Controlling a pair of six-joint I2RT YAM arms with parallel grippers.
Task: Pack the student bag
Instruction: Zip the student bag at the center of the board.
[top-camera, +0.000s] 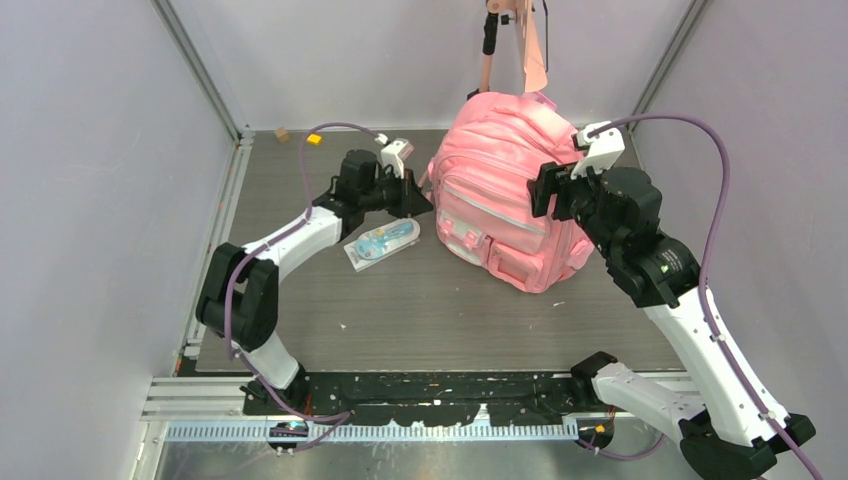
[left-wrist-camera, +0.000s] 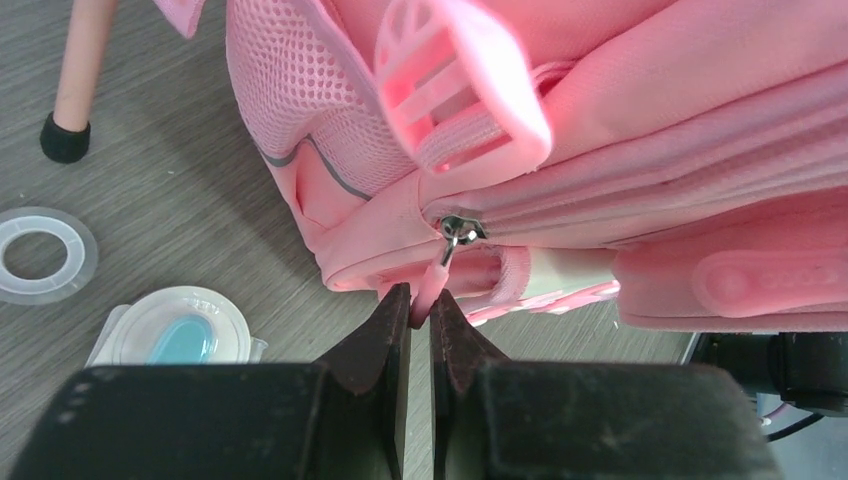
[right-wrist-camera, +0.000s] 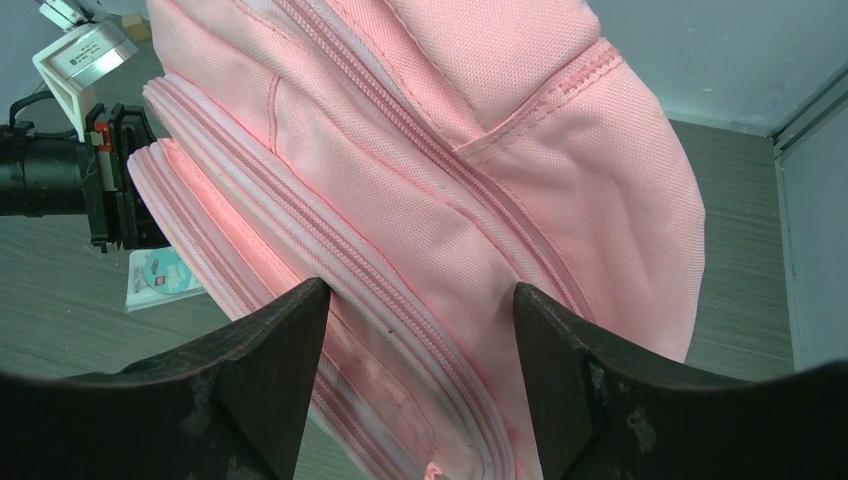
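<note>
- Backpack: the student bag (top-camera: 505, 195), bright pink with paler strips, stands on the grey table (top-camera: 440, 310) at about one o'clock from the table's centre, front pockets facing the arm bases.
- Left gripper (left-wrist-camera: 420, 310): at nine o'clock of the bag, jaws nearly closed and pinched on the pink zipper pull (left-wrist-camera: 432, 285); the pull hangs from a small metal slider (left-wrist-camera: 455, 230) at the end of a zip line, seen in the left wrist view.
- Right gripper (right-wrist-camera: 420, 330): at three o'clock of the bag, jaws wide apart, straddling the ridged zip seams on the bag's side; the dark fingers (right-wrist-camera: 290, 350) lie against or just beside the fabric, and contact cannot be told for certain.
- Blister pack (top-camera: 383, 243): clear packaging with a blue item inside, lying flat at seven o'clock of the left gripper, just beside the bag's lower left.
- Tape ring (left-wrist-camera: 35, 255): translucent, flat on the table, at ten o'clock of the blister pack in the left wrist view.
- Small yellow block (top-camera: 314, 139) and tan block (top-camera: 282, 133): at the far left edge of the table, well apart from the bag.
</note>
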